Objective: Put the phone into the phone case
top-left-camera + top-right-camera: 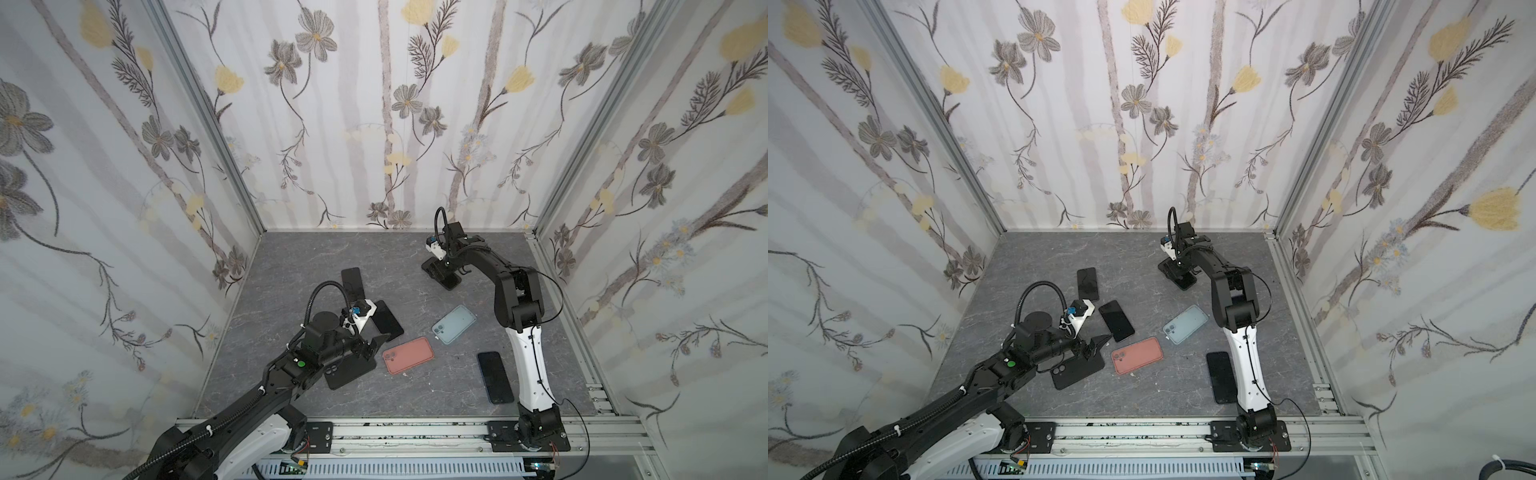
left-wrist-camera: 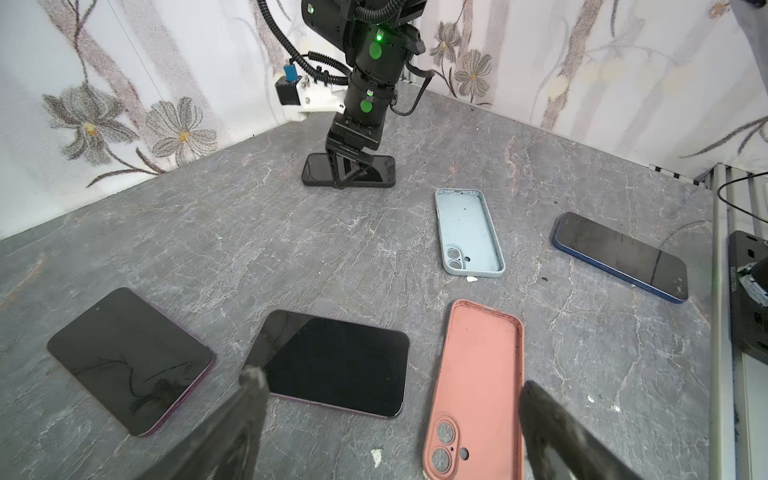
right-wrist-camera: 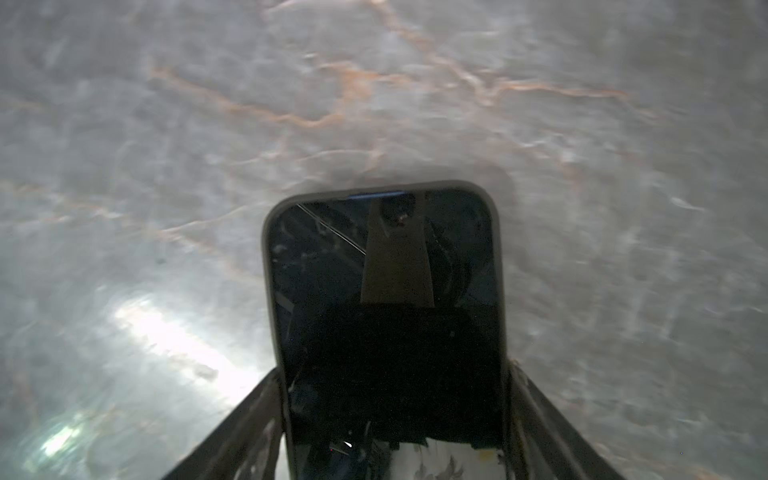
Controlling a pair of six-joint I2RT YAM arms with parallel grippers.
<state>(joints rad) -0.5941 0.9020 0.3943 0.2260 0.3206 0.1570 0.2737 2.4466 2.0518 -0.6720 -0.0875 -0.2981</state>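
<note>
Two-armed scene: found right gripper (image 3: 395, 370) jaws pressed on both long edges of black phone (image 3: 374, 257), flat near surface's (image 1: 374, 257) far edge; found left gripper (image 2: 390, 395) wide open, empty, near pink phone case (image 2: 478, 365) at surface's middle.

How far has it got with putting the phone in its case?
Nothing looks cased yet: the pink case and light-blue case lie empty. In hand: the right gripper clasps a dark phone between its fingers, on the table. Remaining: carrying it over and pressing it in.
</note>
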